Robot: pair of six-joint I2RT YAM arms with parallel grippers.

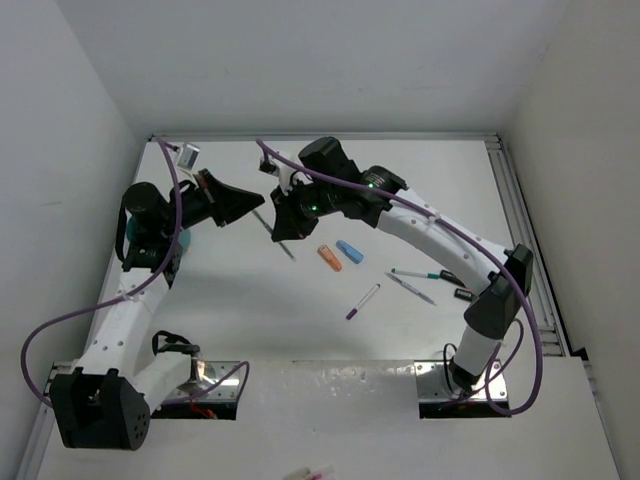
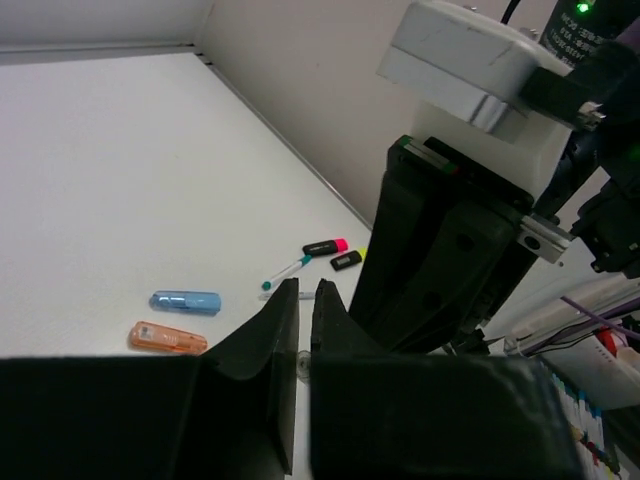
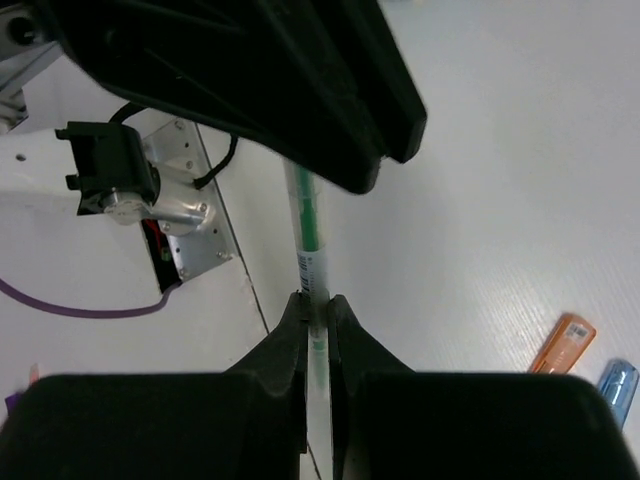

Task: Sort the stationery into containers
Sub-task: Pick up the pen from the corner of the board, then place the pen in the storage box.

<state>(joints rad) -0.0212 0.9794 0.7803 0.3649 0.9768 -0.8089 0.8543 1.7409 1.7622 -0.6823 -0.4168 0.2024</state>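
I am working the carry stage of one item: my right gripper (image 3: 318, 306) is pinching a thin pen (image 3: 303, 215) between pressed-together fingers, holding it off the table (image 3: 500, 200) near the back. The pen is looking like a slim clear barrel with a green core and a small printed band, smooth and likely slippery. My left gripper (image 2: 305, 296) is closed on the pen's far end, with its fingers drawn to a narrow slit. The pen is caught in that slit, so I am judging this as a handover. The teal cup (image 1: 182, 240) is sitting on the left, mostly hidden behind the left arm. The next move is calling for getting this pen over that rim and standing it in, probably by way of the left side. Waiting on the matte white surface are a stubby orange highlighter (image 2: 167, 338) and a blue highlighter (image 2: 186, 301), translucent and blocky. Farther off are a black marker with a pink end (image 2: 325, 246), a black marker with a yellow end (image 2: 347, 260) and a purple pen (image 1: 362, 301).
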